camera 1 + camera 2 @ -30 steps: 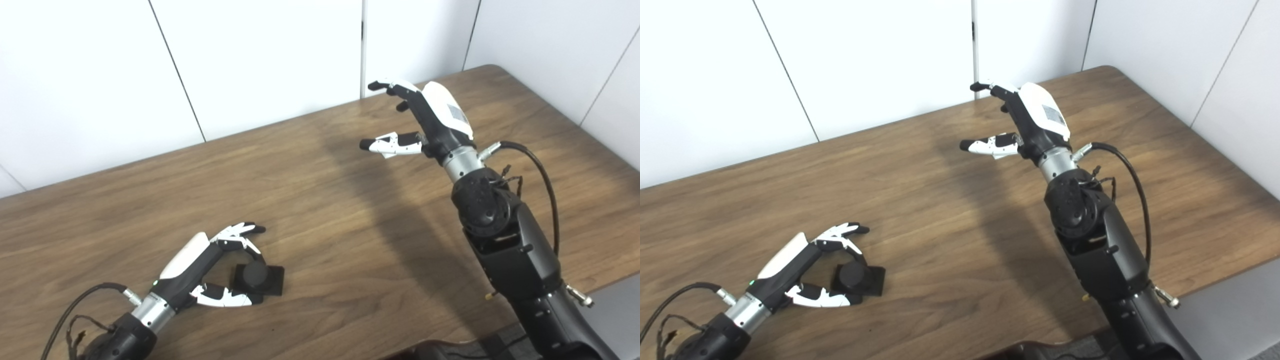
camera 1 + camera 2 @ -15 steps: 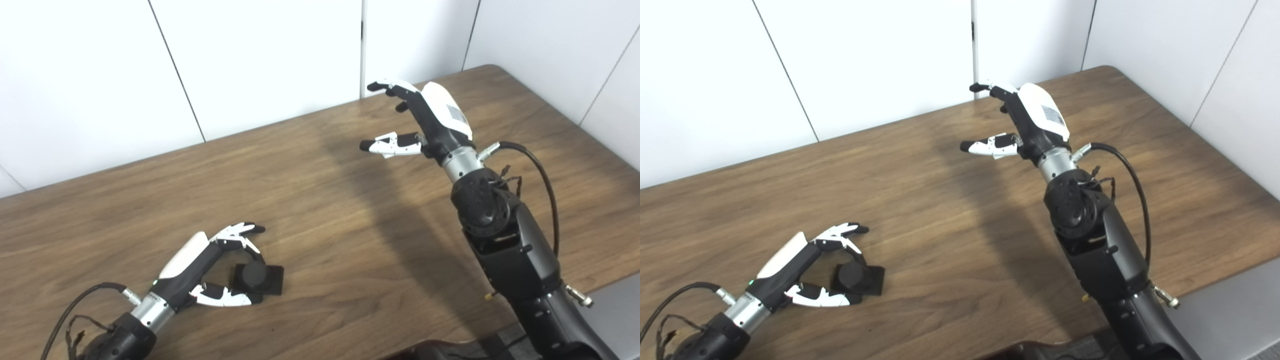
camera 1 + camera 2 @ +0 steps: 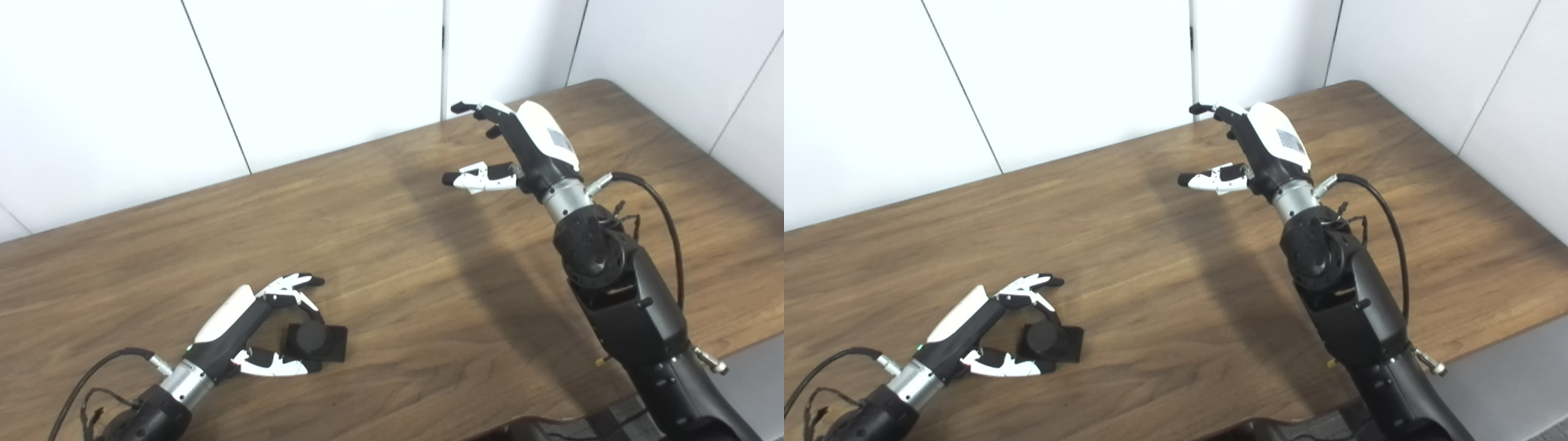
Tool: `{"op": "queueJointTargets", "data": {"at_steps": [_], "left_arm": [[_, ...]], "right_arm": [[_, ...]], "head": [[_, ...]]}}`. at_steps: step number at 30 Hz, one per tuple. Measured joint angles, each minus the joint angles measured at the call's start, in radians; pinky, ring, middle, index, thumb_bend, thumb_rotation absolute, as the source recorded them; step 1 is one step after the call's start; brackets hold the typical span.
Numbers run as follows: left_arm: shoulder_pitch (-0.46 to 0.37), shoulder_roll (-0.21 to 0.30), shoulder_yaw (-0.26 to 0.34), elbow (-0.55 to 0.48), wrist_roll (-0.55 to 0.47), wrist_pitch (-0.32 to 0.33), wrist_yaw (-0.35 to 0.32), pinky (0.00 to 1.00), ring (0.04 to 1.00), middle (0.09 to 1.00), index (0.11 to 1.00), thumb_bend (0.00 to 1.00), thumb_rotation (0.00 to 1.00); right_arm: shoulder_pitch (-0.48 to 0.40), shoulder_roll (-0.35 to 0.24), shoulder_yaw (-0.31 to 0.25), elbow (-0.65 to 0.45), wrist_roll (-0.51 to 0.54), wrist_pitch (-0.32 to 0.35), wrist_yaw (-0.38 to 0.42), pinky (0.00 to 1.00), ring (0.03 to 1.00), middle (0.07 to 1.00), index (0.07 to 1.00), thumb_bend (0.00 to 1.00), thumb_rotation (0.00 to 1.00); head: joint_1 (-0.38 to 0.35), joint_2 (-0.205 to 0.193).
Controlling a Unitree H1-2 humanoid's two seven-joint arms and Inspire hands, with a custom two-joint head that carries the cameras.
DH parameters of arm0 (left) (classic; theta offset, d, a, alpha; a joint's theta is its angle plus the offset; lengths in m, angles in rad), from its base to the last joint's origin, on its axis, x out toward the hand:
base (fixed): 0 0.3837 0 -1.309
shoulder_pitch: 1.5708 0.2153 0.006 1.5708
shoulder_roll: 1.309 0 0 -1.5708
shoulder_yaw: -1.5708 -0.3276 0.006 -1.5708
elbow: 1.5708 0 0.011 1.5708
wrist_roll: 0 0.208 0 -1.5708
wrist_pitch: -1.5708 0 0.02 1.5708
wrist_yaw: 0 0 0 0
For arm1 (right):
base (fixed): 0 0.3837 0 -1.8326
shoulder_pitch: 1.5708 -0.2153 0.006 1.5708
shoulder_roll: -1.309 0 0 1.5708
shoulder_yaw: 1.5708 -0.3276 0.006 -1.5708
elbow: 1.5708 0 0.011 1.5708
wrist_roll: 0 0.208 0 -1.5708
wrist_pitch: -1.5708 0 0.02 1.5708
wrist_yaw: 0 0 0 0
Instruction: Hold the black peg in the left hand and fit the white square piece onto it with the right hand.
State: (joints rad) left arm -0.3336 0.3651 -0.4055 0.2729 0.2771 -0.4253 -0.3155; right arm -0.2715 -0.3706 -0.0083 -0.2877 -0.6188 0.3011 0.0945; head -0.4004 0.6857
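The black peg point(image 3: 314, 340), a round stub on a square black base, lies on the wooden table point(image 3: 392, 257) near the front left. My left hand point(image 3: 257, 324) rests low beside it, part shut, its finger and thumb closed on the peg and holding it. My right hand point(image 3: 520, 144) hangs raised over the far right part of the table, open and holding nothing. The white square piece shows partly, on the table beneath my right thumb.
White wall panels point(image 3: 306, 73) stand just behind the table's far edge. The table's rounded far right corner point(image 3: 606, 82) and its right edge lie close to the right arm point(image 3: 612, 288). A cable loops off each wrist.
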Motion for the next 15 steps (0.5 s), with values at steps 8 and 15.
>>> {"op": "queueJointTargets", "data": {"at_steps": [8, 15], "left_arm": [[0.001, 0.0, -0.001, -0.001, -0.008, 0.009, -0.005, 0.97, 0.942, 0.888, 0.494, 0.52, 0.08], [0.001, 0.0, -0.001, 0.0, -0.008, 0.008, -0.004, 0.96, 0.946, 0.894, 0.494, 0.51, 0.08]], "right_arm": [[-0.018, -0.002, 0.0, 0.003, 0.0, 0.0, 0.005, 0.69, 0.839, 0.863, 0.798, 0.65, 0.26], [-0.021, -0.015, 0.0, 0.04, 0.001, 0.0, 0.009, 0.68, 0.831, 0.857, 0.792, 0.65, 0.24]], "head": [[0.006, -0.003], [0.009, -0.002]]}}
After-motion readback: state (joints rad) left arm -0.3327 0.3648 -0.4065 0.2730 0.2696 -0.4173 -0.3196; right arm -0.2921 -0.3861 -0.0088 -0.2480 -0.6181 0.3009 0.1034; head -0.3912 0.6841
